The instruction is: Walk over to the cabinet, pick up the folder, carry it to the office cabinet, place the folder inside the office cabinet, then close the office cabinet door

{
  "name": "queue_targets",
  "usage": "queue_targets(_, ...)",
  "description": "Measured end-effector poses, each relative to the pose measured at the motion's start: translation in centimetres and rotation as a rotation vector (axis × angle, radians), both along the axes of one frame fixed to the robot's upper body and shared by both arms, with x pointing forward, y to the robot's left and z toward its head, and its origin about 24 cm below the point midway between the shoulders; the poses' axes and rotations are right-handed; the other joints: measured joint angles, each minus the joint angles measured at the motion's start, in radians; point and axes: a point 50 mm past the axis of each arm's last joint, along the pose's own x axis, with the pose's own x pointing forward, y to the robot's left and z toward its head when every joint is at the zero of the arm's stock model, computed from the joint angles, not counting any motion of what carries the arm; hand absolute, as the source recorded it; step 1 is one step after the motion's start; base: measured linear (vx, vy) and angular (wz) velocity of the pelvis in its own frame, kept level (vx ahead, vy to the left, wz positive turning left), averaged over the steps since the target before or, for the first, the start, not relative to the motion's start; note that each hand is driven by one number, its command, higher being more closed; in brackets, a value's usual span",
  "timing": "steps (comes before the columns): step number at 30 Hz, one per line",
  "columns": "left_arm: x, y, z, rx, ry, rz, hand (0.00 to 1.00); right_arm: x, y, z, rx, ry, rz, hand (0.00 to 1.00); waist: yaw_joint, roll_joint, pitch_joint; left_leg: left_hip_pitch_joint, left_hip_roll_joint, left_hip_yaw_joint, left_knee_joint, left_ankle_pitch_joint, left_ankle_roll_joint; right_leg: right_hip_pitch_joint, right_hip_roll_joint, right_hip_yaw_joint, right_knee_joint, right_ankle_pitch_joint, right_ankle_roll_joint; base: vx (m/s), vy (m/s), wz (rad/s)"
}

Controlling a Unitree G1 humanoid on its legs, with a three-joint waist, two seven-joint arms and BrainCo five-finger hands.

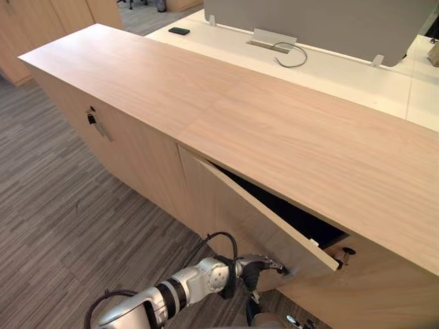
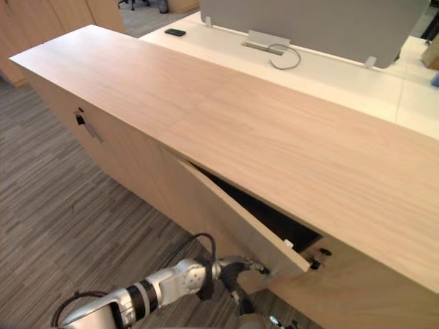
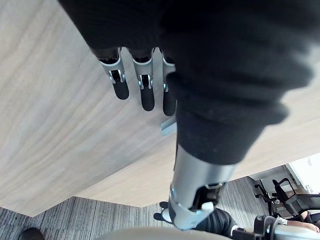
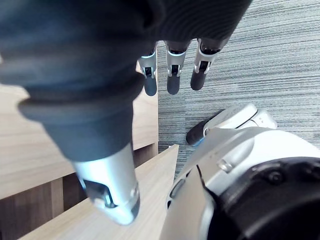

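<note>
Office cabinet [image 1: 260, 116]: a long, low unit in pale wood, stood on grey striped carpet [image 1: 62, 219].
Door [image 1: 240, 212]: seen ajar, swung out at its free edge, with a dark wedge-shaped gap left under the cabinet top.
Folder: its place cannot be told; the cabinet's inside is hidden in darkness.
Left hand [image 1: 264, 265]: fingers [image 3: 146, 97] kept straight and apart, laid against the door's outer face near its free edge, just beside a metal handle [image 3: 168, 127].
Right hand [image 4: 172, 72]: fingers held straight and loose, hung over the carpet beside the cabinet.
White counter [image 1: 343, 75]: set behind the cabinet; a dark phone [image 1: 179, 31] and a looped cable [image 1: 291, 55] are laid on it.
</note>
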Motion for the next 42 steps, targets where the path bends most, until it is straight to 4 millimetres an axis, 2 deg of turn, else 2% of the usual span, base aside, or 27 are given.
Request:
queue_targets(3,0.7,0.1,0.4,-0.006,-0.014,0.032,0.00,0.0,0.0,0.0,0.000,-0.003,-0.007,0.00,0.000,-0.001,0.000,-0.041,0.026,0.001,0.106,-0.020,-0.002,-0.016,0.002,0.013,0.031,-0.027,-0.011,0.01,-0.088,-0.09)
queue_targets(6,1.1,0.4,0.2,0.011,-0.022,0.056,0.00,-0.1,-0.1,0.0,0.000,-0.001,-0.018,0.00,0.016,-0.004,0.002,-0.107,0.080,-0.008,0.336,-0.056,0.045,-0.034,-0.002,0.061,0.088,-0.066,-0.032,0.03,-0.158,-0.47)
queue_targets(7,1.4,0.5,0.3,0.013,-0.021,0.076,0.00,-0.2,-0.2,0.0,-0.003,0.002,-0.019,0.00,0.035,-0.004,0.003,-0.138,0.115,-0.046,0.462,-0.052,0.060,-0.037,0.010,0.104,0.111,-0.080,-0.045,0.02,-0.136,-0.73)
queue_targets(8,1.4,0.5,0.3,0.013,-0.018,0.084,0.00,-0.3,-0.2,0.0,-0.004,0.003,-0.018,0.00,0.039,-0.005,0.004,-0.151,0.124,-0.072,0.504,-0.045,0.071,-0.037,0.015,0.120,0.119,-0.083,-0.050,0.02,-0.148,-0.86)
queue_targets(10,1.8,0.6,0.3,0.002,-0.010,0.120,0.00,-0.4,-0.3,0.0,-0.007,0.006,-0.019,0.00,0.045,-0.004,0.003,-0.197,0.140,-0.158,0.620,-0.001,0.119,-0.033,0.027,0.160,0.137,-0.090,-0.061,0.05,-0.144,-0.53)
queue_targets(11,1.9,0.6,0.4,-0.004,-0.008,0.132,0.00,-0.4,-0.3,0.0,-0.008,0.007,-0.019,0.00,0.047,-0.005,0.004,-0.213,0.140,-0.179,0.651,0.018,0.130,-0.033,0.027,0.170,0.143,-0.092,-0.065,0.04,-0.097,-0.41)
queue_targets(12,1.8,0.7,0.2,-0.002,-0.001,0.137,0.00,-0.5,-0.4,0.0,-0.011,0.011,-0.021,0.00,0.052,-0.006,0.008,-0.254,0.128,-0.236,0.725,0.002,0.125,-0.031,0.027,0.195,0.150,-0.096,-0.072,0.03,-0.052,-0.42)
queue_targets(13,1.5,0.8,-0.2,-0.003,0.014,0.154,0.00,-0.8,-0.8,0.0,-0.019,0.019,-0.033,0.00,0.061,-0.007,0.010,-0.280,0.083,-0.313,0.766,-0.096,0.114,-0.029,0.024,0.220,0.159,-0.101,-0.078,0.02,-0.013,-0.41)
queue_targets(14,1.4,0.8,-0.2,-0.004,0.018,0.162,0.00,-0.9,-1.0,0.0,-0.024,0.022,-0.042,0.00,0.068,-0.007,0.015,-0.286,0.055,-0.355,0.766,-0.134,0.108,-0.023,0.024,0.230,0.160,-0.102,-0.080,0.03,0.057,-0.42)
queue_targets(15,1.7,0.9,-0.1,-0.022,0.017,0.191,0.00,-1.0,-1.4,0.1,-0.034,0.030,-0.048,0.00,0.081,-0.007,0.024,-0.294,-0.014,-0.441,0.741,-0.195,0.101,-0.009,0.024,0.250,0.160,-0.102,-0.081,0.03,0.100,-0.47)
queue_targets(16,1.8,1.0,0.0,-0.030,0.016,0.205,0.00,-1.1,-1.7,0.1,-0.040,0.033,-0.049,0.00,0.093,-0.007,0.031,-0.288,-0.072,-0.498,0.686,-0.223,0.090,-0.001,0.024,0.265,0.164,-0.102,-0.081,0.04,0.222,-0.76)
queue_targets(17,2.0,1.5,-0.1,-0.049,0.026,0.251,0.00,-0.9,-1.9,0.2,-0.044,0.029,-0.061,0.00,0.103,-0.006,0.036,-0.265,-0.132,-0.551,0.556,-0.225,0.086,0.002,0.027,0.295,0.172,-0.103,-0.081,0.02,0.172,-0.76)
queue_targets(18,2.1,1.9,-0.1,-0.058,0.032,0.281,0.00,-0.7,-2.0,0.2,-0.045,0.024,-0.072,0.00,0.105,-0.003,0.038,-0.248,-0.148,-0.560,0.481,-0.219,0.083,0.005,0.033,0.309,0.173,-0.104,-0.079,0.02,0.277,-1.06)
queue_targets(19,2.5,2.8,-0.2,-0.075,0.041,0.349,0.00,-0.6,-2.3,0.3,-0.053,0.013,-0.078,0.00,0.119,0.018,0.051,-0.199,-0.148,-0.586,0.337,-0.139,0.072,0.009,0.071,0.346,0.173,-0.121,-0.061,0.00,0.194,-0.95)
queue_targets(21,2.6,4.4,-1.0,-0.062,0.055,0.424,0.00,-0.9,-1.4,0.1,-0.030,0.013,-0.082,0.00,0.120,-0.002,0.053,-0.155,-0.159,-0.552,0.289,-0.127,0.079,0.042,0.058,0.370,0.143,-0.121,-0.058,0.00,0.243,-0.68)
queue_targets(22,2.8,5.4,-1.2,-0.062,0.059,0.473,0.00,-1.4,-1.0,0.1,-0.021,0.015,-0.087,0.00,0.115,-0.025,0.045,-0.127,-0.178,-0.533,0.225,-0.121,0.080,0.050,0.030,0.372,0.118,-0.119,-0.053,0.05,0.208,-0.28)
queue_targets(24,2.9,6.9,-1.6,-0.079,0.071,0.571,0.00,-2.0,-0.6,-0.1,-0.011,0.030,-0.089,0.00,0.113,-0.031,0.035,-0.105,-0.200,-0.504,0.136,-0.103,0.088,0.017,0.000,0.381,0.099,-0.120,-0.051,0.07,0.134,-0.25)
queue_targets(27,1.3,10.1,-3.5,-0.057,0.140,0.728,0.00,-1.8,0.0,-0.2,-0.001,0.037,-0.056,0.00,0.119,-0.035,0.034,-0.085,-0.211,-0.446,0.083,-0.072,0.099,-0.011,-0.013,0.434,0.095,-0.097,-0.014,0.08,0.107,-0.53)
queue_targets(29,-0.9,12.9,-5.4,-0.042,0.237,0.882,0.00,-1.5,0.1,-0.2,0.003,0.033,-0.051,0.00,0.132,-0.041,0.032,-0.043,-0.204,-0.392,0.088,-0.071,0.103,-0.004,-0.004,0.486,0.099,-0.086,0.009,0.13,0.099,-0.84)
queue_targets(30,-1.4,13.6,-5.8,-0.047,0.262,0.930,0.00,-1.3,0.1,-0.2,0.002,0.028,-0.047,0.00,0.139,-0.043,0.029,-0.039,-0.199,-0.373,0.094,-0.072,0.106,-0.007,-0.002,0.483,0.099,-0.085,0.010,0.14,0.076,-0.93)
queue_targets(31,-2.1,14.8,-6.4,-0.068,0.309,1.035,0.00,-0.9,0.1,-0.1,-0.001,0.020,-0.035,0.00,0.154,-0.037,0.024,-0.026,-0.183,-0.329,0.097,-0.080,0.109,-0.014,0.003,0.432,0.112,-0.077,0.011,0.17,0.027,-0.98)
queue_targets(32,-2.7,16.2,-7.1,-0.094,0.366,1.157,0.00,-0.3,0.0,-0.1,-0.005,0.011,-0.017,0.00,0.169,-0.034,0.019,-0.022,-0.163,-0.287,0.099,-0.089,0.112,-0.038,-0.002,0.294,0.130,-0.069,0.000,0.11,-0.006,-0.91)
queue_targets(33,-3.0,16.8,-7.5,-0.106,0.395,1.213,0.00,-0.2,-0.1,0.0,-0.012,0.012,-0.004,0.00,0.171,-0.034,0.018,-0.019,-0.156,-0.275,0.100,-0.090,0.111,-0.041,-0.010,0.192,0.137,-0.068,-0.004,0.15,-0.064,-0.69)
queue_targets(34,-3.8,17.8,-8.5,-0.128,0.477,1.329,0.00,0.0,-0.2,0.0,-0.015,0.010,0.002,0.00,0.174,-0.030,0.021,-0.008,-0.142,-0.263,0.099,-0.095,0.105,-0.038,-0.018,0.020,0.141,-0.062,-0.015,0.12,-0.098,-0.44)
queue_targets(35,-4.9,18.6,-9.4,-0.150,0.560,1.422,0.00,-0.1,0.0,-0.1,-0.010,0.015,0.007,0.00,0.178,-0.030,0.021,0.007,-0.130,-0.254,0.099,-0.101,0.096,-0.029,-0.009,-0.046,0.137,-0.055,-0.027,0.15,-0.118,-0.41)
queue_targets(40,-9.7,19.8,-12.0,-0.292,0.837,1.754,0.00,-0.7,0.2,-0.2,-0.004,0.038,0.013,0.00,0.186,-0.032,0.015,0.061,-0.110,-0.250,0.132,-0.128,0.070,0.075,0.032,-0.021,0.046,-0.040,-0.045,0.13,-0.070,-0.28)
queue_targets(42,-11.3,20.0,-12.7,-0.303,0.908,1.841,0.00,-0.9,0.1,-0.3,-0.006,0.049,0.027,0.00,0.199,-0.031,0.013,0.057,-0.108,-0.256,0.136,-0.131,0.068,0.092,0.041,-0.021,0.000,-0.021,-0.048,0.05,-0.049,-0.04)
